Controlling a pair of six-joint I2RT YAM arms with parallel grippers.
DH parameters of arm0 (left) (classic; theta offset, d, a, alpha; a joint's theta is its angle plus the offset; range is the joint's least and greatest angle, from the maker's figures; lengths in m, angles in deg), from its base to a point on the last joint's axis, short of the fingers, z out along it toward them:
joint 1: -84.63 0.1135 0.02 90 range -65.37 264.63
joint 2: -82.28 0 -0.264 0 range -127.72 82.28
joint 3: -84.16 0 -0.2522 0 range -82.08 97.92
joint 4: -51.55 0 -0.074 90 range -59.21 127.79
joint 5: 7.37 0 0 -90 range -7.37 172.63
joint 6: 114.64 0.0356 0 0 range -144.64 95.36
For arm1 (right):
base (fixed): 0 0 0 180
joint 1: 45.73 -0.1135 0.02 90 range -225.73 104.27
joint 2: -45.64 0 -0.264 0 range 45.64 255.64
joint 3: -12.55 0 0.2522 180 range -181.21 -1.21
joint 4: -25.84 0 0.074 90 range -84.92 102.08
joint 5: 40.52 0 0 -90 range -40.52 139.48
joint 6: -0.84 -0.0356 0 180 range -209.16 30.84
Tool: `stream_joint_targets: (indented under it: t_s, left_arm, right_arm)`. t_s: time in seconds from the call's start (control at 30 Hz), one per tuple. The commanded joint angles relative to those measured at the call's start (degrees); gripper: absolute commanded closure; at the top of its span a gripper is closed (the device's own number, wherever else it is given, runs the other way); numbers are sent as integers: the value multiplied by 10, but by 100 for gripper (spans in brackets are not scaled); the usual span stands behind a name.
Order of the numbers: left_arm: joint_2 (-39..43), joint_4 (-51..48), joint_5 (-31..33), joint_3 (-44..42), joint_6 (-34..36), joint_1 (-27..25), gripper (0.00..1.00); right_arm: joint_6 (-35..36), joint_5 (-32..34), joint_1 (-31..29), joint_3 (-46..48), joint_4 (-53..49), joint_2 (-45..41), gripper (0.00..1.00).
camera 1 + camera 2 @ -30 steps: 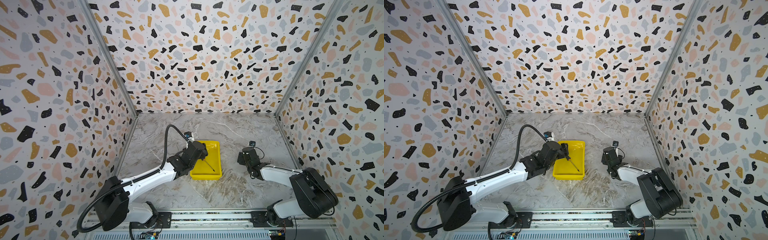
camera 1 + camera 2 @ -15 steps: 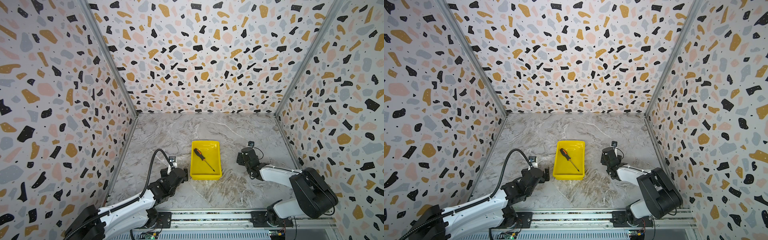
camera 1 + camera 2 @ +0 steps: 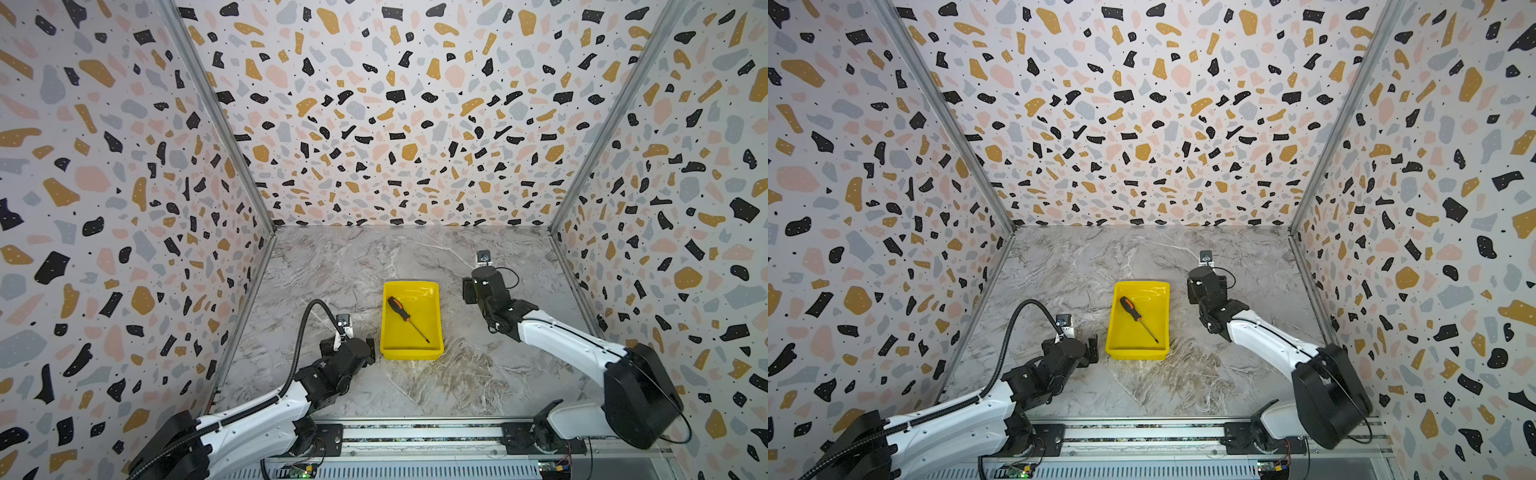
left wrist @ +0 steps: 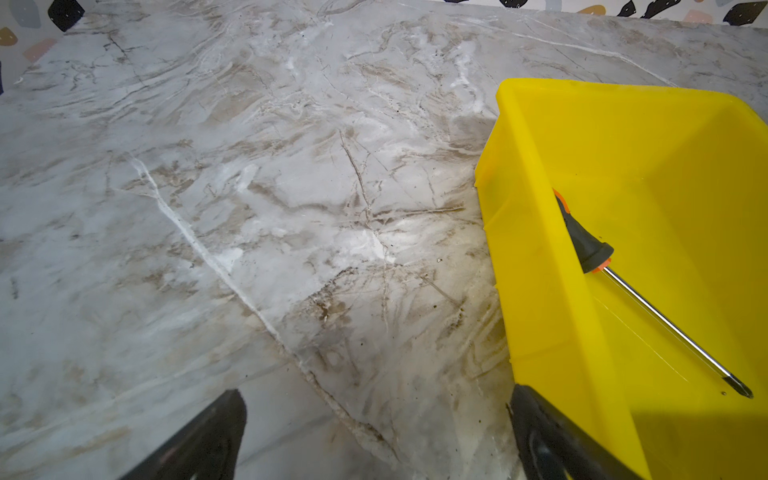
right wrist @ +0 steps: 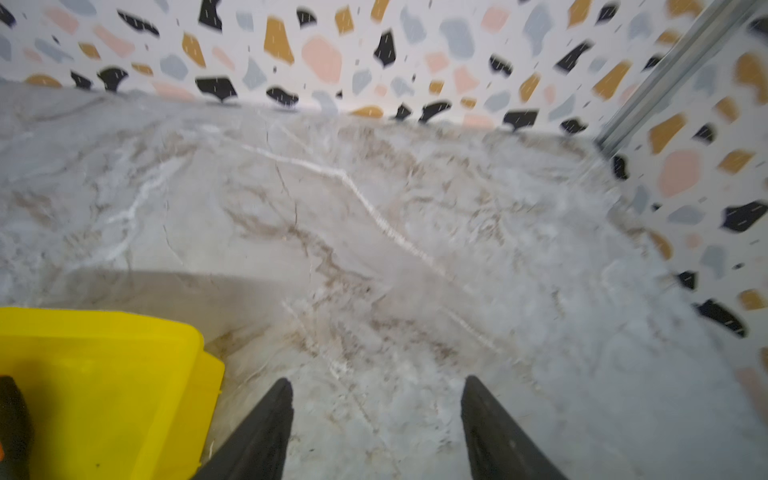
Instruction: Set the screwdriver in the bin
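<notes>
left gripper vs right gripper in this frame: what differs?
Spread: the left gripper has its jaws wider apart than the right gripper.
Place: the left gripper sits by the near left corner of the bin, the right gripper by its far right corner.
Shared: both are open and empty, clear of the screwdriver, which lies inside the bin.
</notes>
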Motion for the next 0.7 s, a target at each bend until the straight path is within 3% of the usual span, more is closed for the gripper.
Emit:
stream_joint_targets:
  t_s: [0.0,0.07,0.17,0.3,0.43,0.6,0.67]
  left_arm:
    - [3,17,9,8,1,2,0]
    - [2,15,7,9,1,2,0]
    - [4,15,5,8,2,2,0]
    - [8,16,4,7,2,2,0]
    - [9,18,5,7,2,2,0]
    - [4,22,12,6,-2,2,0]
    - [-2,20,16,9,-2,2,0]
  right_arm:
    - [151,92,26,82,144,-70,25]
    - [169,70,65,180,294,-94,8]
    - [140,-64,139,258,370,-109,12]
    - [135,-18,145,285,402,-49,9]
    - [73,-35,171,343,512,-5,6]
    - [74,-74,199,304,466,24,6]
    - [101,-56,205,296,492,45,6]
